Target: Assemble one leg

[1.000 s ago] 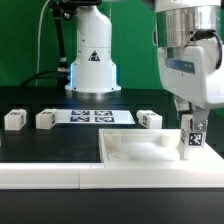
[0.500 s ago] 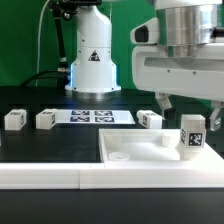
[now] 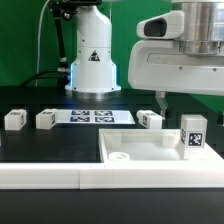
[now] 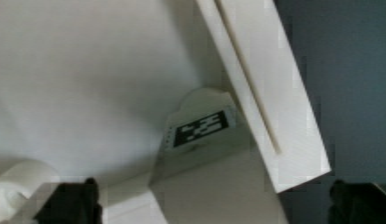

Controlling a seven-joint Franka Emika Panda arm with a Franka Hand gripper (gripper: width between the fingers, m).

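- The leg point(image 3: 192, 136) is standing upright in the corner of the white tray-like piece point(image 3: 130, 152) nearest the bench's point(image 3: 60, 145) front edge, on the exterior view's right, its marker tag facing the camera.
- Nothing is gripping it now: a second ago the end effector point(image 4: 204, 204) was pinching it, and it has now turned, still level with the leg's top, its fingers spread apart on either side in the wrist view.
- That suggests this leg is seated and the placing step is likely done.
- Three more legs point(image 3: 44, 119) are lying along the bench's middle, near the marker board point(image 3: 92, 116), well apart from the tray.
- Nothing is blocking the way up; only the standing leg is risking a knock.
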